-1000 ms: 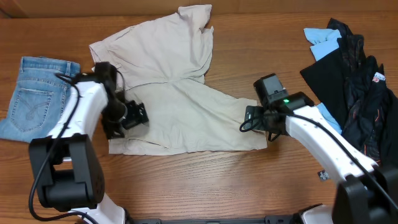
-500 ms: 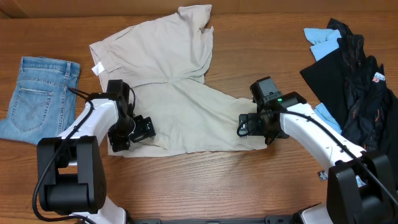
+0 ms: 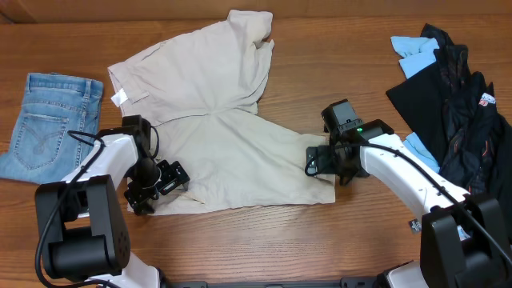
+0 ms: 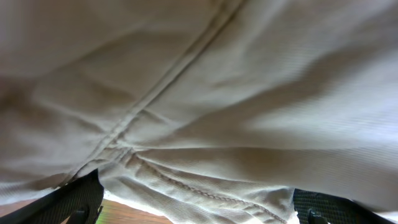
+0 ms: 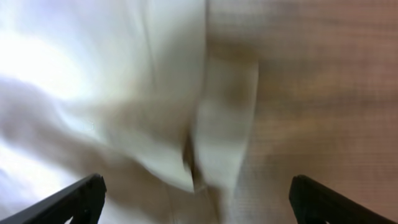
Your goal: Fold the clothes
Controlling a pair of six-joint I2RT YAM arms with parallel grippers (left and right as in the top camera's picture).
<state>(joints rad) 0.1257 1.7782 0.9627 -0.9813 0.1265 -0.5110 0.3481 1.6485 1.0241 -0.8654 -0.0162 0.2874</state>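
Both claws gaped wide, seemingly holding nothing. The left gripper (image 3: 162, 181) sat at the near-left hem of the khaki shorts (image 3: 224, 152), the right gripper (image 3: 315, 162) at their right hem.

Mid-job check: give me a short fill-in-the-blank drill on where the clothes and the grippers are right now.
1. The light-blue denim shorts lie on the robot's ____ side of the khaki shorts.
2. The left gripper and the right gripper, both at the edge of the khaki shorts, have jaws that are ____.
3. The heap of garments beyond the right gripper is sky-blue and ____.
Missing words: left; open; black.
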